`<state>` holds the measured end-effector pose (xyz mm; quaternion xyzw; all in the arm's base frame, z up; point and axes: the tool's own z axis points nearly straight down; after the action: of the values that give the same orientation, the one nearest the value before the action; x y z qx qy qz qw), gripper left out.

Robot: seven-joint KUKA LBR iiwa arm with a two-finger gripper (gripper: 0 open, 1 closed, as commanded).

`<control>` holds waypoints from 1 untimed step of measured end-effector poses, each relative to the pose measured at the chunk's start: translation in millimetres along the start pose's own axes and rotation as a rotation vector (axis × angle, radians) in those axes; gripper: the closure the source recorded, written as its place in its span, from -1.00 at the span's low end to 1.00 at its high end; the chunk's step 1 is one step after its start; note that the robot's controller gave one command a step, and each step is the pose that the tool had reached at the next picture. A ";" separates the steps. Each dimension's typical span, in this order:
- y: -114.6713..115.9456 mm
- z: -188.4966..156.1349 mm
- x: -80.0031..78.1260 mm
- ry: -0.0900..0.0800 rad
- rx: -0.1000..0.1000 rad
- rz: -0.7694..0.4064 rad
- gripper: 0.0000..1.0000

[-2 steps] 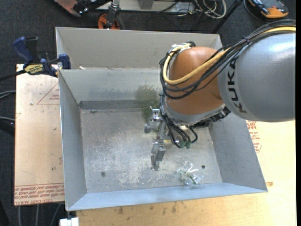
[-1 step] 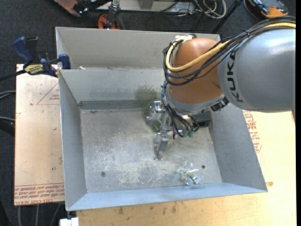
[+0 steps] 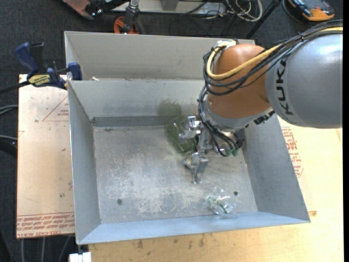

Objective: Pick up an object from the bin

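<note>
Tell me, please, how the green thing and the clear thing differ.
The green thing is dark, lies mid-bin beside the claw, partly hidden by the arm; the clear thing is pale, lies alone near the front wall. The green thing looks larger. Both rest on the bin floor.

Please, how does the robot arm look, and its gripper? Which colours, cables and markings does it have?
The arm is a thick, rounded silver-grey link with black KUKA lettering. Its wrist wears a smooth orange dome cover, with yellow and black cables looped over it. Below hangs a slim bare-metal gripper.
</note>
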<state>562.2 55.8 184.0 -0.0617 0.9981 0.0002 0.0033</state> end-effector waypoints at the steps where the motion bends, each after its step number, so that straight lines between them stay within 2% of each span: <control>1: -11.9 36.6 32.4 0.004 -0.001 0.011 -1.00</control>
<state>531.8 40.0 147.2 -0.0562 0.9984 0.0006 0.0013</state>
